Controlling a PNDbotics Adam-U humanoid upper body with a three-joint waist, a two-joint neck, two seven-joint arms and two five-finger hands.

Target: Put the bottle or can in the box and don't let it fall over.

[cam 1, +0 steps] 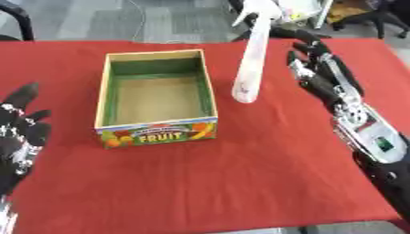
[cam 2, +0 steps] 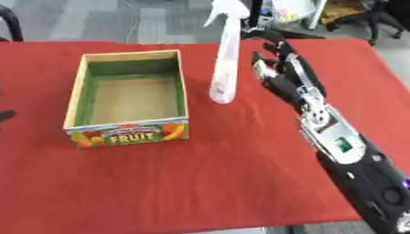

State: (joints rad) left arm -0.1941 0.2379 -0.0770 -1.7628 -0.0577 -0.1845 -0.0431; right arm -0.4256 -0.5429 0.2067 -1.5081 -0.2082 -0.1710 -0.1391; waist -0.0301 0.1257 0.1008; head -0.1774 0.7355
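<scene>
- One white spray bottle (cam 1: 252,59) stands at upper centre, long axis near vertical, nozzle up.
- Right hand (cam 1: 320,68) beside it, fingers spread.
- Left hand (cam 1: 20,128) at left edge, fingers relaxed.

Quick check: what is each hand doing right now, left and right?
Left hand: open, idle at the table's left edge, holding nothing.
Right hand: open, fingers spread beside the upright white spray bottle, not gripping it.

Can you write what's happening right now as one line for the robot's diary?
spray bottle: upright on red table, outside box | right hand: open beside bottle, not gripping | left hand: open, idle | box: empty
</scene>
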